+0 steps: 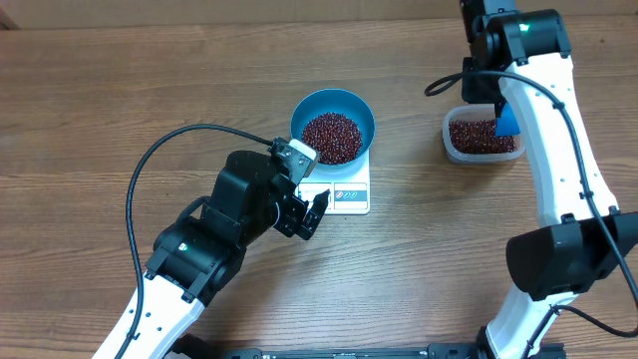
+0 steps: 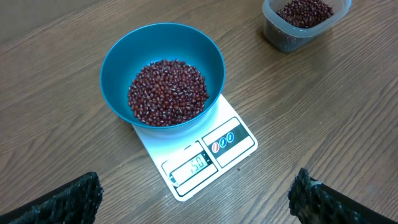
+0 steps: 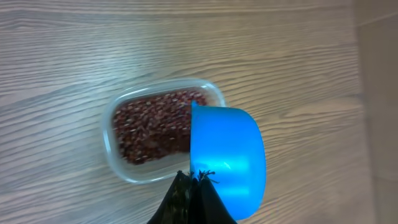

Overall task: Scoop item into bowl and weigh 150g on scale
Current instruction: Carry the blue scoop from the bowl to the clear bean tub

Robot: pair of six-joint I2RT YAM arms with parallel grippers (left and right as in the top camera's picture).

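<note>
The bowl (image 1: 333, 104) stands on the scale (image 1: 351, 196) near the middle of the desk (image 1: 100, 100), toward its far edge. It covers the scale's far half. A heap of beans (image 2: 168, 92) fills the bowl's bottom. The display (image 2: 189, 167) on the scale's near edge is uncovered and seems to read 150.

The left gripper (image 1: 311, 211) hangs just by the scale's near left corner. Its jaws are spread wide and grasp nothing.

The tub (image 1: 482, 152) sits well apart from the scale, toward the desk's right edge, with more beans inside. The right gripper (image 3: 193, 186) is clenched on the scoop (image 3: 227, 158) and holds it over the tub's right end, the scoop's rounded back toward the wrist camera.
</note>
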